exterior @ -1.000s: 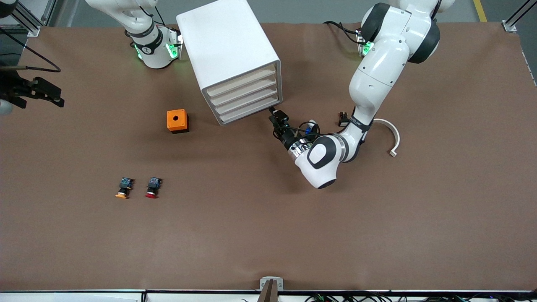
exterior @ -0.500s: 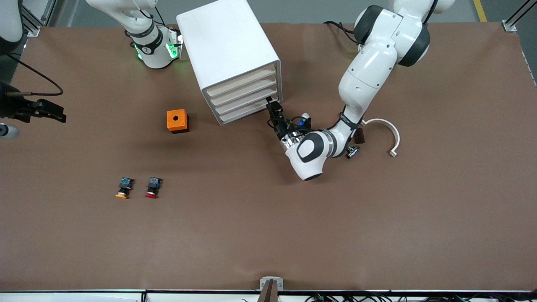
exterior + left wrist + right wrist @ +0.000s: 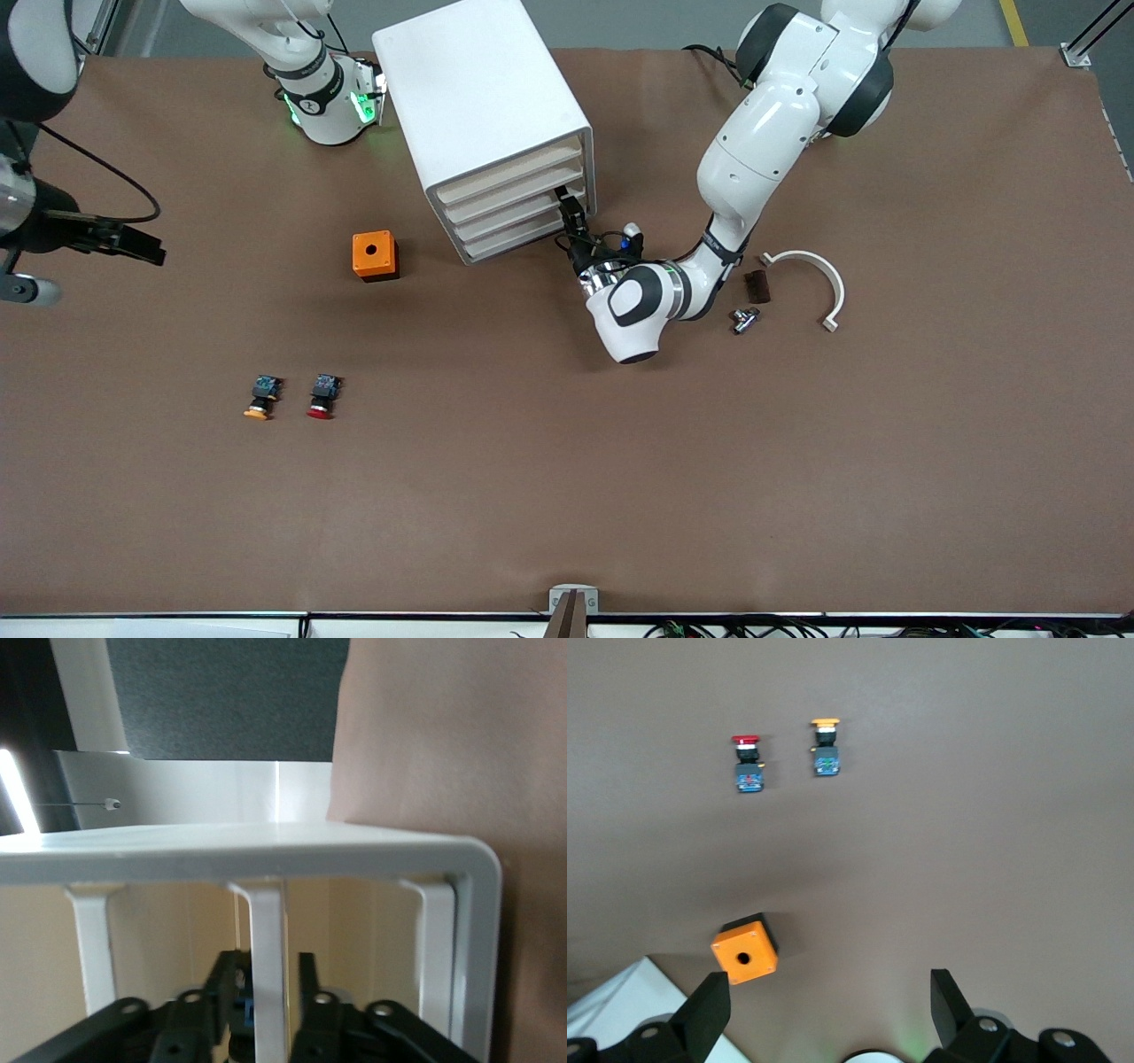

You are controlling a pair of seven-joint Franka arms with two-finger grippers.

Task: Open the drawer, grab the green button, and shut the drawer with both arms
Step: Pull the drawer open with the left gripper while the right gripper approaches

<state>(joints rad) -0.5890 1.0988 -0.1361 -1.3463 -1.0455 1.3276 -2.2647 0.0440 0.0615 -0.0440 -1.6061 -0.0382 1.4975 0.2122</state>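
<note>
The white cabinet (image 3: 478, 97) stands at the robots' side of the table with all four drawers shut. My left gripper (image 3: 570, 211) is at the drawer fronts (image 3: 518, 213), at the cabinet's corner toward the left arm's end. In the left wrist view its fingers stand a little apart on either side of one white front strip (image 3: 266, 921), with a small gap at one finger (image 3: 307, 979). I cannot tell which drawer it is. My right gripper (image 3: 146, 248) hangs wide open and empty (image 3: 828, 992) over the table toward the right arm's end. The green button is hidden.
An orange box (image 3: 374, 255) with a round hole sits beside the cabinet. An orange-capped button (image 3: 261, 397) and a red-capped button (image 3: 322, 396) lie nearer the camera. A white curved piece (image 3: 811, 275), a dark block (image 3: 757, 285) and a metal fitting (image 3: 744, 319) lie by the left arm.
My left arm has swung toward the cabinet and brought its gripper up to the drawer fronts. My right gripper has come in over the table from the view's edge.
</note>
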